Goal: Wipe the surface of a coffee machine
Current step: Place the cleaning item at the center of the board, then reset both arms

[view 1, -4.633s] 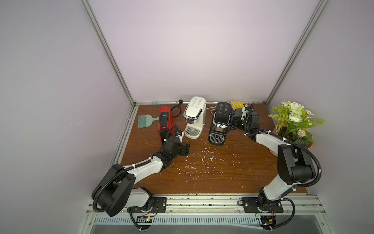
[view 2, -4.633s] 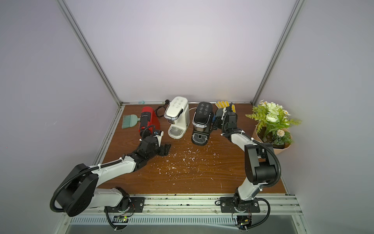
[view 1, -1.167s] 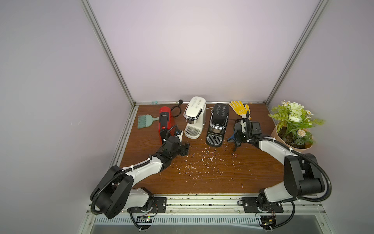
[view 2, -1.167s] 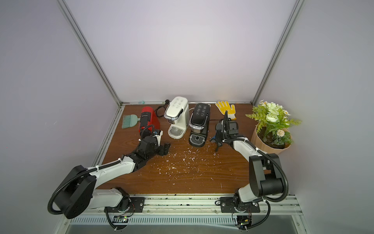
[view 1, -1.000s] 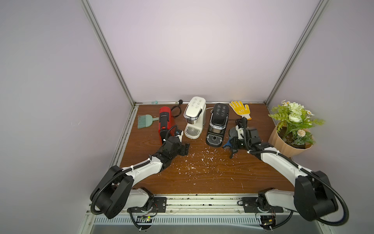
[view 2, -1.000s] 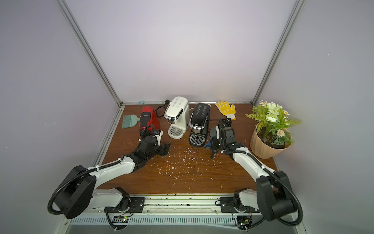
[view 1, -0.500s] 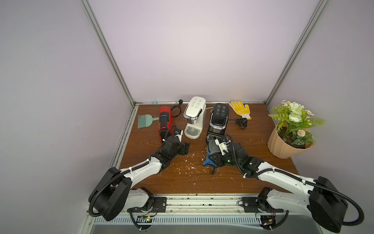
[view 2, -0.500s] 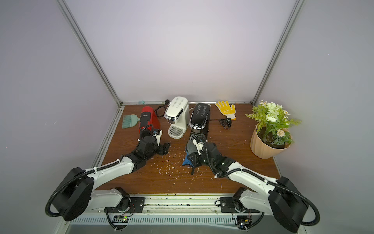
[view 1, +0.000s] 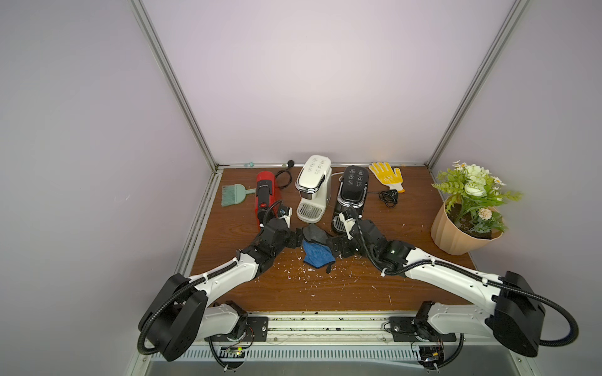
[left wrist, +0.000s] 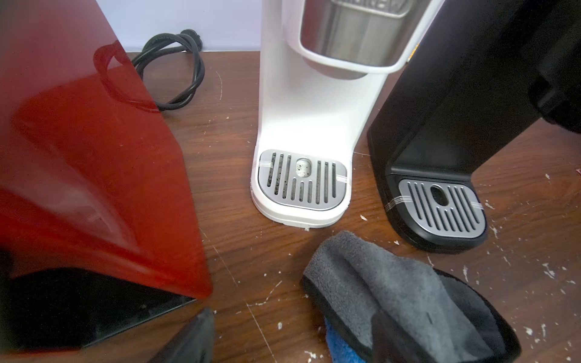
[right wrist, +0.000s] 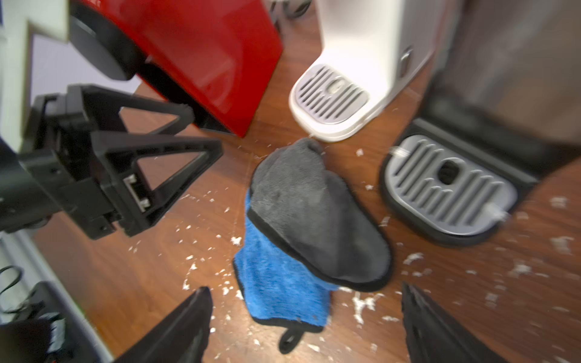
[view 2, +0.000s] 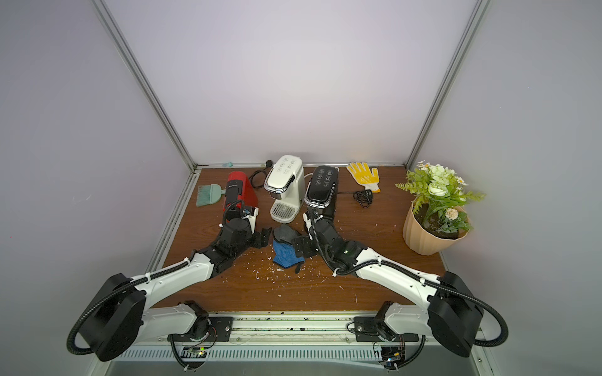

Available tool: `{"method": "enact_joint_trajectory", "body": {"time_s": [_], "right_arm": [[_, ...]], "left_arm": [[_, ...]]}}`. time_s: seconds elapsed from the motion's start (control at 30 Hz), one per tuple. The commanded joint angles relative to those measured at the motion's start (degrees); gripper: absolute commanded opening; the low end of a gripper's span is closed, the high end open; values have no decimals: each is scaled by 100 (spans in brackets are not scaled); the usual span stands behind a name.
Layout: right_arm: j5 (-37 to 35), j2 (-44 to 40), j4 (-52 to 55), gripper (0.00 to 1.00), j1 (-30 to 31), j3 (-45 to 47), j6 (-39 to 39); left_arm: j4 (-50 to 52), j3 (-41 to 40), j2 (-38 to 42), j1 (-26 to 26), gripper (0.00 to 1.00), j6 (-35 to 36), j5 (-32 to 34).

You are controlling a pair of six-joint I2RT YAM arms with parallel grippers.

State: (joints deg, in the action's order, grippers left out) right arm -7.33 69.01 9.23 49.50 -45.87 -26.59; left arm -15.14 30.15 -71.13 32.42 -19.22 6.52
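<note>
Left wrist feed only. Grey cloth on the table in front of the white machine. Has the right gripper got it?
Observer: No. The right gripper is open; the cloth lies loose on the table in front of it.
Operator: What's the blue under it?
Observer: Same cloth, folded: a grey layer over blue, with a black hanging loop at the blue end.
Operator: Left gripper open or shut?
Observer: The left gripper is open, beside the cloth, with bare wood between them.
</note>
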Motion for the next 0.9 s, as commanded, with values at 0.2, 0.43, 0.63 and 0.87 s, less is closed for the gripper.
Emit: {"method": "enact_joint_trajectory", "body": {"time_s": [0.2,0.43,0.63,0.87], "right_arm": [[-1428,-1145,346,97,-1620,104,717],[-1800,-724,-108,99,-2216,109,780],[-1716,-372,-534,99,-2573,144,771],[-2252,-192,-764,99,-2729,184,658]], "left_arm": [[527,36,759,56,81,-290,1179],[555,-597,1586,-124,83,-780,2085],[666,-885,1942,-1070,86,-1371,2273],[713,-870,1965,-1300,96,-1316,3322]]}}
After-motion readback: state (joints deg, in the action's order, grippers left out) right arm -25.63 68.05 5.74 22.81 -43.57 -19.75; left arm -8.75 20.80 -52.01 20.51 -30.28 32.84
